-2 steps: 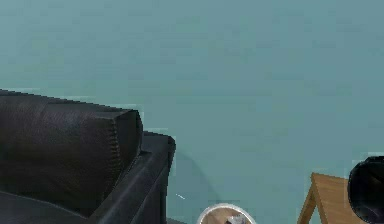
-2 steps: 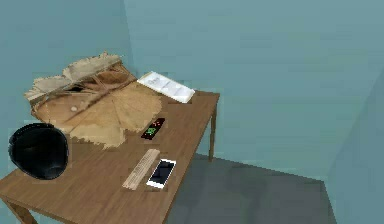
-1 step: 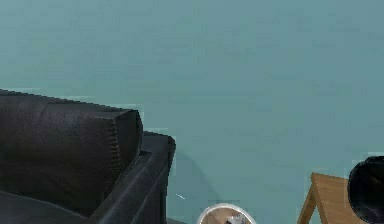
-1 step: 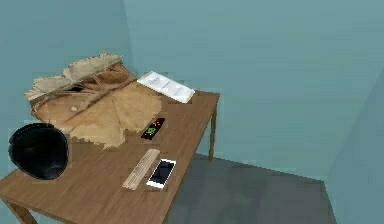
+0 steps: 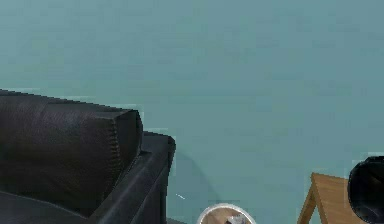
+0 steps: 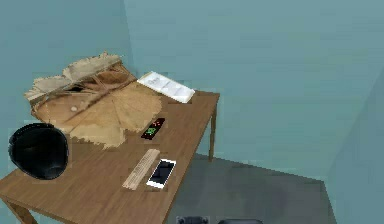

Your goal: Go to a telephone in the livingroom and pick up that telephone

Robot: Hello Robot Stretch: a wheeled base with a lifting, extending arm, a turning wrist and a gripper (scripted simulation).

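A white telephone lies flat near the front edge of a wooden table in the arm side view. Beside it lie a pale wooden stick and, farther back, a small dark device with green and red marks. A small dark piece of the gripper pokes up at the bottom edge, below the table's front; its far end is not clear, so I cannot tell whether it holds anything.
A brown fringed cloth, a white open book and a black round object share the table. In the forward view a black sofa stands left and a white round thing sits low, with the table corner right.
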